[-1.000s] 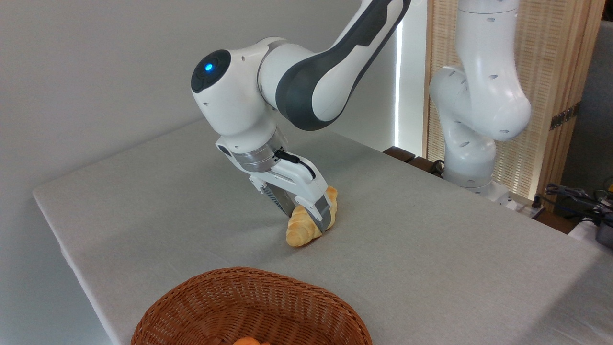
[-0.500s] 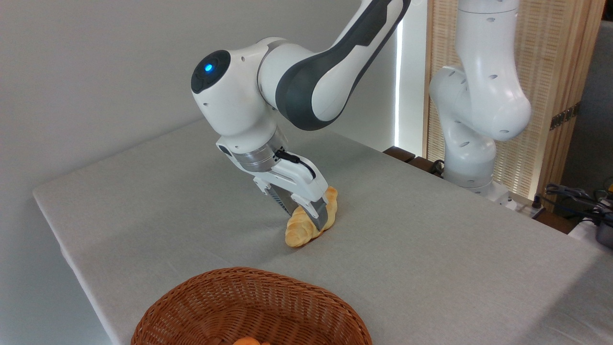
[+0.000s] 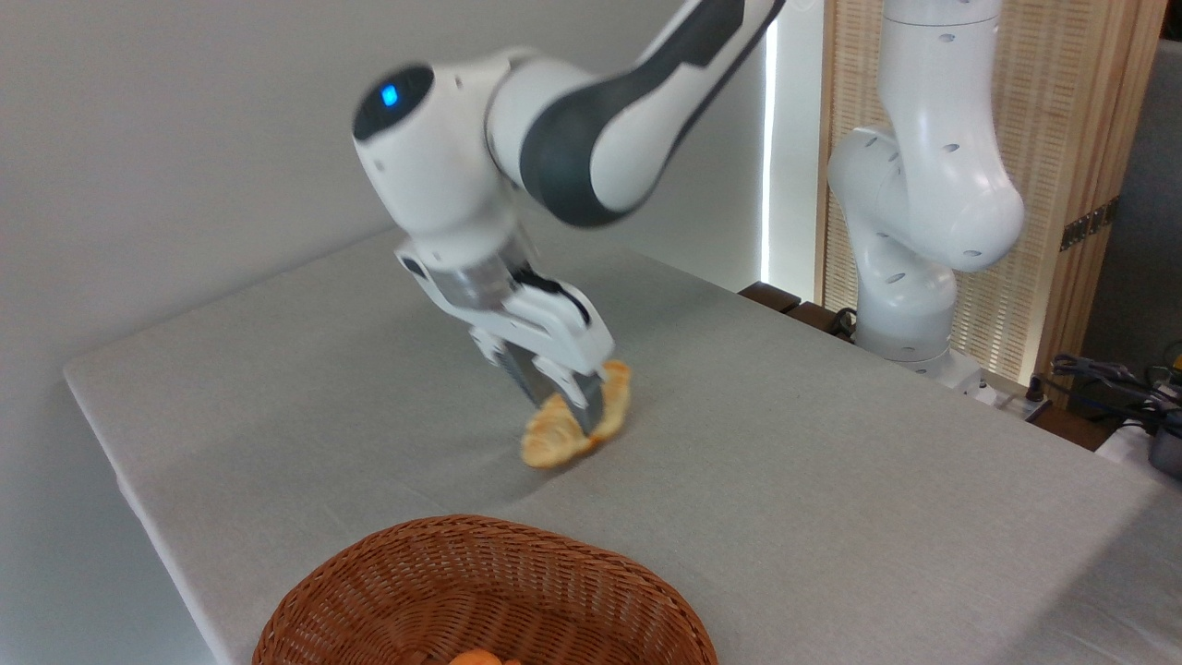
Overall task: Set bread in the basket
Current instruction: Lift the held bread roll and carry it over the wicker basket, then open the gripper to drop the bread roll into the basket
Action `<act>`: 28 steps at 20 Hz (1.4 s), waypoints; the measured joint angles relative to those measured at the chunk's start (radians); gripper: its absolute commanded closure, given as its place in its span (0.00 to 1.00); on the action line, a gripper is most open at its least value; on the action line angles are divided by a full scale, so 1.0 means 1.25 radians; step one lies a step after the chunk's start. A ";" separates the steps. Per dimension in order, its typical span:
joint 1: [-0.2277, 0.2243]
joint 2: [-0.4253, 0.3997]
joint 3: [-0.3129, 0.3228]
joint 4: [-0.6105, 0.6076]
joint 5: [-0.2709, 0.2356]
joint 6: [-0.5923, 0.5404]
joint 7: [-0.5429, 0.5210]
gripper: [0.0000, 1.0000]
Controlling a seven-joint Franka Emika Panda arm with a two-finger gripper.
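While gripped: bread (image 3: pixel 557 438) (pale-golden, blurred)

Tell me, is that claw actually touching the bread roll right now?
Touching. The one camera view shows the gripper with its fingers closed across the middle of the bread, holding it between them, though the picture is motion-blurred.

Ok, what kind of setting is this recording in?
Probably a robotics lab or test room staged as a tabletop: a grey cloth-covered table, a bare wall, a slatted wooden screen, and loose cables at the right edge beside the robot's base.
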 measured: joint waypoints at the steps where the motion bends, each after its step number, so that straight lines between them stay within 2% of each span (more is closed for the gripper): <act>1: 0.000 -0.002 0.001 0.032 0.000 0.004 0.000 0.44; 3: 0.002 -0.006 0.004 0.073 0.001 0.022 0.004 0.41; 6: 0.013 -0.011 0.014 0.119 0.011 0.104 0.006 0.39; 7: 0.017 -0.011 0.017 0.122 0.023 0.135 0.008 0.36; 8: 0.019 -0.011 0.020 0.123 0.031 0.156 0.009 0.23; 9: 0.021 -0.010 0.023 0.123 0.046 0.194 0.012 0.16; 12: 0.024 -0.005 0.035 0.123 0.071 0.281 0.012 0.11; 15: 0.025 -0.002 0.053 0.123 0.076 0.334 0.014 0.00; 21: 0.026 0.005 0.065 0.122 0.105 0.360 0.019 0.00; 28: 0.026 0.006 0.065 0.122 0.108 0.363 0.019 0.00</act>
